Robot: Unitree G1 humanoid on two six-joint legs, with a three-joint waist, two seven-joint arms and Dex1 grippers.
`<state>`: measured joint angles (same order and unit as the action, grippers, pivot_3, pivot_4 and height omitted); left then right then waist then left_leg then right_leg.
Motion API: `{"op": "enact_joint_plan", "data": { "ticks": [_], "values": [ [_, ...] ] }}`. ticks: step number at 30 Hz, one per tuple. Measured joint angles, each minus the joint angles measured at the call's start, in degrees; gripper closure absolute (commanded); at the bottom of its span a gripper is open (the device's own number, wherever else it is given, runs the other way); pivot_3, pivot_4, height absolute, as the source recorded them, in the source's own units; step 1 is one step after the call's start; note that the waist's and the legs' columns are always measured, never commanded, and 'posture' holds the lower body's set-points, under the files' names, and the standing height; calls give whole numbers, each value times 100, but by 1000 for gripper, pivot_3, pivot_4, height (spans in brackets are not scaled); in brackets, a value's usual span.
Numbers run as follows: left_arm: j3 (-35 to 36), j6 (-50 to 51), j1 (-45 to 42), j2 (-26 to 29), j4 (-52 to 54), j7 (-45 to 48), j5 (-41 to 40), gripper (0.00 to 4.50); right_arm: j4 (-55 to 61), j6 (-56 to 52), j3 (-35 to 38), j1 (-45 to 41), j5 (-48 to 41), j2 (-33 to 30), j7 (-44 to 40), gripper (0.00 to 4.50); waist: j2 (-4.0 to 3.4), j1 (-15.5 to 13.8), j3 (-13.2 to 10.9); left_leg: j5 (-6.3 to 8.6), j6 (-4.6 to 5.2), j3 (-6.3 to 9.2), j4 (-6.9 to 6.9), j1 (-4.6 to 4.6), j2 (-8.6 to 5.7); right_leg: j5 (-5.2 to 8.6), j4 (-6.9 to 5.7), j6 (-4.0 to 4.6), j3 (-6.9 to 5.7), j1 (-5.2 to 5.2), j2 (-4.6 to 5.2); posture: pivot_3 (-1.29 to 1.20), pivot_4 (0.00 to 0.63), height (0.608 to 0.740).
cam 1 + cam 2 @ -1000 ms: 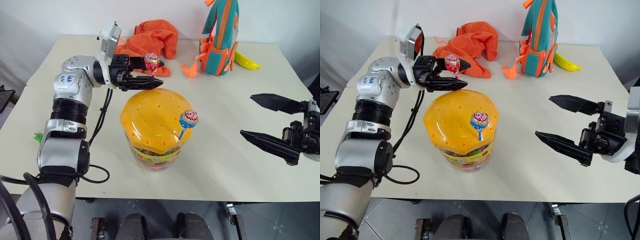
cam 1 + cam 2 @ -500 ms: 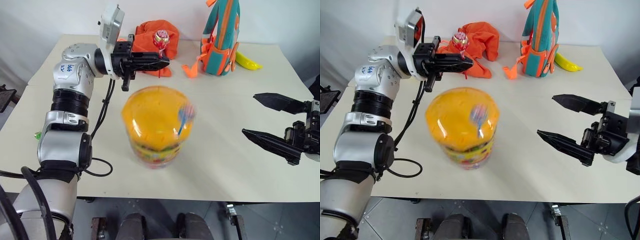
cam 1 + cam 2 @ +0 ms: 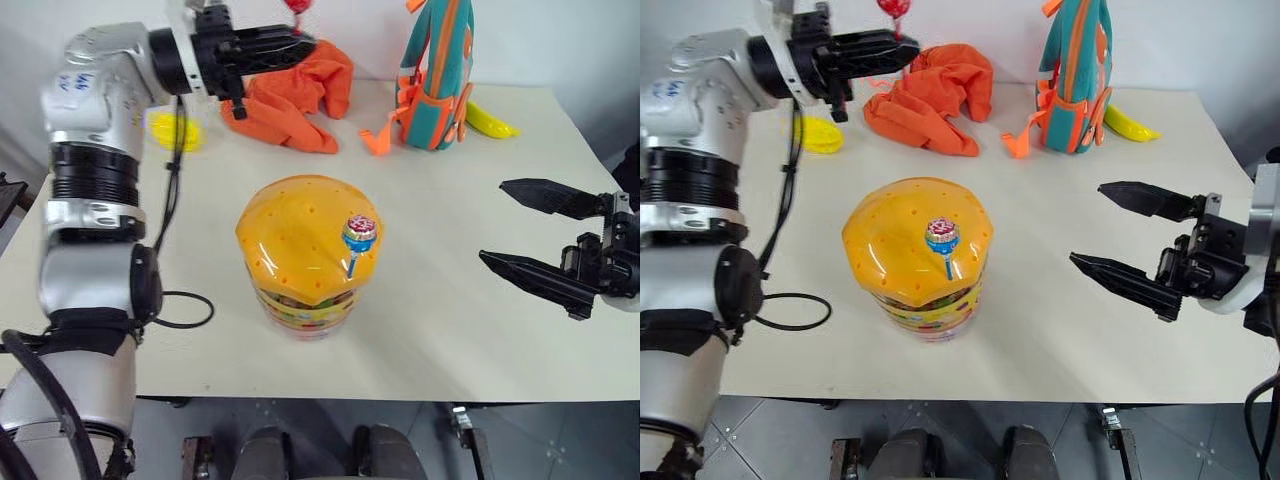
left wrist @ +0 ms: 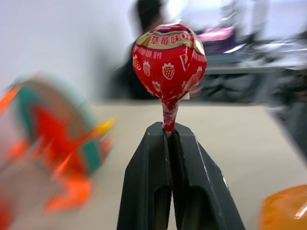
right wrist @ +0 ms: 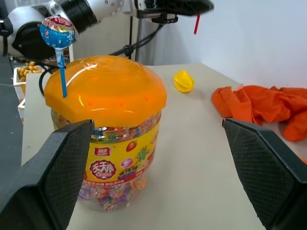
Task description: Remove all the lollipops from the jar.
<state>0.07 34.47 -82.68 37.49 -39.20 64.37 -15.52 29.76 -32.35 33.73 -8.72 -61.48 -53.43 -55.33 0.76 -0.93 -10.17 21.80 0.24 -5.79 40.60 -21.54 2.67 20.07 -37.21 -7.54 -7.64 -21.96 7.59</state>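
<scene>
left pincer (image 4: 169, 139) grips one lollipop (image 4: 169, 58) (red) | right pincer (image 3: 520, 230) wide | one blue-stick lollipop (image 3: 358, 232) stuck in jar (image 3: 300, 250)

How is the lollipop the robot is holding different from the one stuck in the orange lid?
The held lollipop has a red strawberry wrapper; the lollipop in the lid has a blue-edged swirl wrapper. The held one is pinched by its red stick in the shut left gripper, lifted above the table; the other stands on a blue stick in a hole of the jar. Both are small, round and wrapped.
</scene>
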Motion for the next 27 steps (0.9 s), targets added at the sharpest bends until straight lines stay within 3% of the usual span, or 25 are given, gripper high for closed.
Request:
{"op": "enact_joint_plan", "data": {
  "ticks": [4,12,16,23,24,27],
  "values": [
    [-450,1345,647,921,933,-307,419,4460,-179,3,-237,-203,95,-5,-163,0,-2,43,0,0,0,2,-5,1,0,0,-4,0,5,-3,0,0,150,740],
    [-727,4116,3309,2797,3527,-775,524,4460,-736,99,-714,-761,404,-7,-530,0,2,62,-3,0,0,40,-6,-2,-1,0,-25,0,22,-16,3,0,150,740],
    [-429,4498,4061,2857,4090,-962,280,4460,-979,160,-1045,-1097,589,35,-686,0,2,-54,-3,0,0,36,6,-4,-1,0,-23,0,35,-13,4,0,150,740],
    [-451,4601,5120,2994,4114,-1634,296,4460,-1431,281,-1397,-1552,840,116,-986,0,3,-57,-3,1,-1,11,2,-12,-1,0,-29,0,44,-33,2,0,150,740],
    [-404,4608,5150,2997,4114,-1710,288,3988,-1475,319,-1405,-1582,878,116,-1042,0,3,-62,-3,1,-1,-6,4,-14,-1,0,-32,0,42,-34,2,0,150,740],
    [-262,4671,5149,3006,4125,-1743,188,3239,-1541,342,-1429,-1625,936,115,-1138,0,2,-60,-3,1,-1,-19,4,-15,-1,0,-33,0,45,-40,3,0,150,740]
  ]
}}
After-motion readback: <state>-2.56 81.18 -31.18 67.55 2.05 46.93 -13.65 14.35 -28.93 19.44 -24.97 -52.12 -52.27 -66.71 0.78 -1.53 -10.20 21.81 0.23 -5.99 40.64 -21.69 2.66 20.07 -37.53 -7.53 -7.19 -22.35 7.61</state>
